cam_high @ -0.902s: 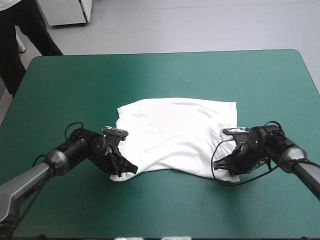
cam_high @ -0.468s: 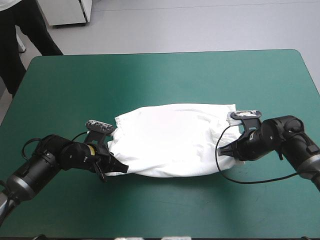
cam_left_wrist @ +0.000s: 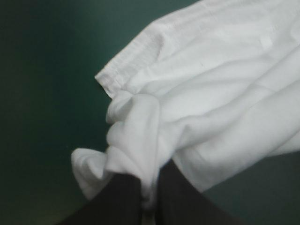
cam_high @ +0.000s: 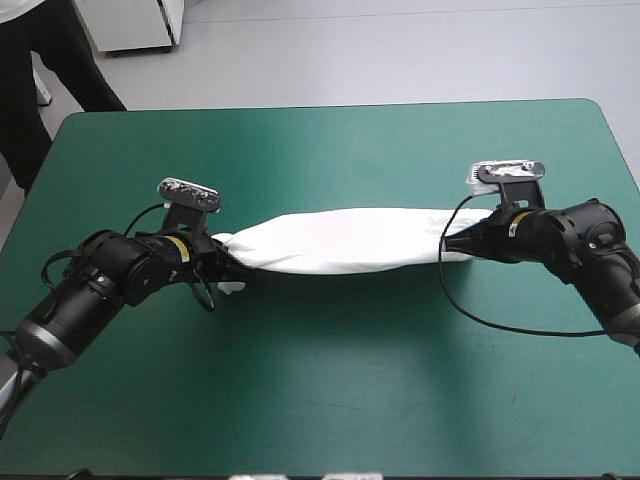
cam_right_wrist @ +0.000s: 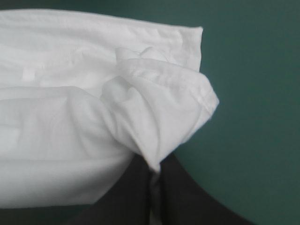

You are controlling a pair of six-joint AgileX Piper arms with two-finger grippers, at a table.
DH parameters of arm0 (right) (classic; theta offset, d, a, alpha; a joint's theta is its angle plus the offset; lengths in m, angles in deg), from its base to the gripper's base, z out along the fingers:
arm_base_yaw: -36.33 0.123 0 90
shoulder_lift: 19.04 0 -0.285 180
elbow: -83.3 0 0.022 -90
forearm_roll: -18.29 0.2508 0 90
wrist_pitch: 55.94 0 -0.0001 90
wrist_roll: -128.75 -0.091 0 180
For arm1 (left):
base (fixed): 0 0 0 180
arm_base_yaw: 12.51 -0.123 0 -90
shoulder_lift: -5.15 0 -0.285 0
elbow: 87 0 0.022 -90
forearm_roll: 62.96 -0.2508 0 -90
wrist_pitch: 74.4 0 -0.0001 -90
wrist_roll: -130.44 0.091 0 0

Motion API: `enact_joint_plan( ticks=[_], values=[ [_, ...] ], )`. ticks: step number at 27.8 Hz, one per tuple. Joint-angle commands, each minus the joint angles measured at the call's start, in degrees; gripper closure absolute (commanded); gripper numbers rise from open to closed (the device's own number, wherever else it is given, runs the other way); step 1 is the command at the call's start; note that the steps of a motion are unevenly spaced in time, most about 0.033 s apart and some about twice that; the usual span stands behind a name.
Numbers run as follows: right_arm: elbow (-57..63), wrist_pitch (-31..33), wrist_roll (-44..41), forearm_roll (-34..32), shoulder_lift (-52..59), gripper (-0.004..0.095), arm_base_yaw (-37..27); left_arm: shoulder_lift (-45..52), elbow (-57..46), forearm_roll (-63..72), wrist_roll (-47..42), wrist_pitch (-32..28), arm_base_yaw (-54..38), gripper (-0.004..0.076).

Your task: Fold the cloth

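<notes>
A: Well, where does the T-shirt (cam_high: 345, 240) lie?

B: It stretches as a long, narrow white band across the middle of the teal-green table (cam_high: 330, 400), strung between the two arms, with a shadow on the cover just beneath it.

A: And the left gripper (cam_high: 232, 272)?

B: It grips the band's left end. In the left wrist view the left gripper (cam_left_wrist: 149, 197) has its jaws clenched on a bunched twist of white fabric, and a stitched hem shows ahead of it.

A: Does the right gripper (cam_high: 447, 247) match?

B: It does. It clasps the opposite end, and in the right wrist view the right gripper (cam_right_wrist: 153, 187) pinches a gathered corner, jaws all but meeting, the sheet between them.

A: Do the two grippers sit close together?

B: No, they are well apart, one at each end of the band.
</notes>
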Motion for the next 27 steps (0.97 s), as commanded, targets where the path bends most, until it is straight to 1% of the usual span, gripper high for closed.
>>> enact_joint_plan(
  ticks=[1,6,13,17,24,27],
  values=[
    [-3.0,-6.5,-2.0,-3.3,-0.5,0.0921,0.0,-0.6,3.5,-3.5,-1.8,-6.3,0.3,0.0734],
    [-5.6,-11.0,-3.3,-6.0,-5.2,0.0921,0.0,-4.4,5.6,-8.1,-3.8,-10.4,0.3,0.0734],
    [-11.7,-14.5,-3.3,-6.5,-14.8,0.0921,-0.3,-10.3,5.9,-17.7,-9.9,-16.3,0.3,0.0734],
    [-14.8,-15.9,-3.3,-5.2,-20.1,0.0921,-1.8,-14.4,5.9,-21.8,-15.1,-19.1,-1.6,0.0734],
    [-16.0,-15.1,-2.2,-5.0,-25.4,0.0921,-2.7,-19.3,5.9,-22.0,-16.3,-23.4,-4.5,0.0734],
    [-16.2,-11.3,1.2,-1.9,-28.3,0.0919,-2.7,-21.7,5.9,-21.5,-16.2,-24.0,-4.4,0.0734]
  ],
)
